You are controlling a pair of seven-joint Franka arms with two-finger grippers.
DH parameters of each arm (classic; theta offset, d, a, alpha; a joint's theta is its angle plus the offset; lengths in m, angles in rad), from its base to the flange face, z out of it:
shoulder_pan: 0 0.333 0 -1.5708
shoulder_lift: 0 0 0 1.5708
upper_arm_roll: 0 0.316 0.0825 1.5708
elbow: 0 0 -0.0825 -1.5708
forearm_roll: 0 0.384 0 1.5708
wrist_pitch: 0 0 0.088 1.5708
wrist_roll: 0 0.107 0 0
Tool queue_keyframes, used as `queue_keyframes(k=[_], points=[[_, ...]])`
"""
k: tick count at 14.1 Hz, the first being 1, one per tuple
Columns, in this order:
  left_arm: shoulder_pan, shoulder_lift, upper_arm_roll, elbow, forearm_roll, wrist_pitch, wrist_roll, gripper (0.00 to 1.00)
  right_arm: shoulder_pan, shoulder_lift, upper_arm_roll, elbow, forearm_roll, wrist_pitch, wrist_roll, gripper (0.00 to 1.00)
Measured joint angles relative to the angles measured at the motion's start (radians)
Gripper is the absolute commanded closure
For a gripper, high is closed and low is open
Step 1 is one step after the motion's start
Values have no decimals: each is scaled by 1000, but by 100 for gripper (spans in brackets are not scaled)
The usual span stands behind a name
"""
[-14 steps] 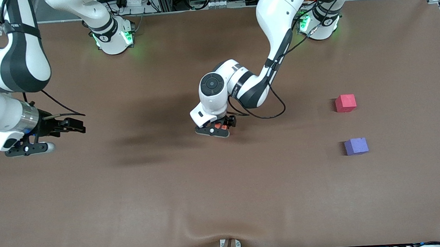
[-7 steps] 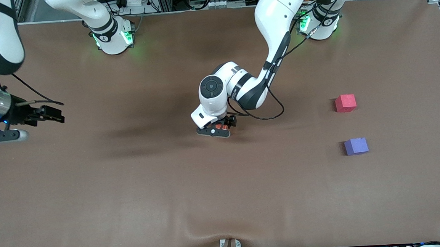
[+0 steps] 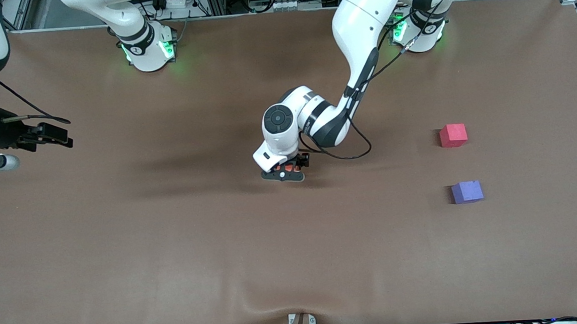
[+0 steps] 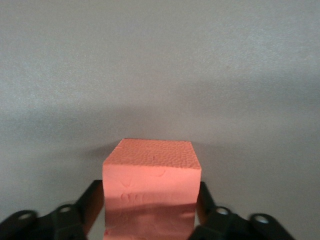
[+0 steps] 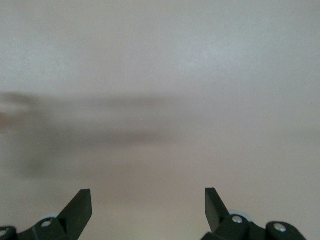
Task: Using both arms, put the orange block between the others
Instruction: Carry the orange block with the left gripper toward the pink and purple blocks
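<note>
Left claw [image 3: 287,172] is down at the middle of the bench [image 3: 173,249], its fingers [image 4: 92,202] closing around the orange block [image 3: 287,169]: not yet clenched on it. In the left wrist view the block [image 4: 150,192] is between the fingers; whether it rests on the bench or is just off it cannot be told.

The red block [image 3: 453,135] and the purple block [image 3: 467,191] sit toward the left arm's end of the bench, well apart from the orange block. The purple one is nearer the front camera, with a bare gap between the two.

Right claw [image 3: 41,134] is up over the right arm's end of the bench. Its fingers [image 5: 80,207] are spread wide with nothing between them: released.
</note>
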Motion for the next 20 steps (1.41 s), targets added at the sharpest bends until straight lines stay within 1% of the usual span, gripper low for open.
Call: queue_keyframes(k=[1,3,4,6,8,10,12,13,15,17,20], points=[[0,0,0,1,0,0,-4,67,-28,-1,30,18,-5,-2,2,0],[0,0,0,4,0,1,-11,94,-88,-2,88,63,-7,-14,4,0],[1,0,1,6,0,2,-13,98,-114,-3,113,80,-8,-27,4,0],[4,-4,4,14,0,5,-18,97,-151,-4,148,109,-8,-55,4,0],[22,-32,15,26,0,-17,-40,100,-161,-5,157,132,-11,-77,5,0],[71,-106,20,37,0,-123,-41,100,-161,-7,158,148,-15,-94,6,0],[142,-216,23,33,0,-256,-35,97,-162,-9,158,177,-17,-136,16,0],[179,-273,24,21,0,-299,-32,96,-162,-10,159,193,-17,-156,29,0],[259,-394,25,-42,0,-341,-1,95,-162,-17,163,216,-20,-182,49,0],[343,-503,26,-144,1,-349,76,95,-162,-32,164,226,-33,-196,54,0],[486,-614,26,-290,1,-348,202,95,-163,-56,165,228,-41,-208,56,0]])
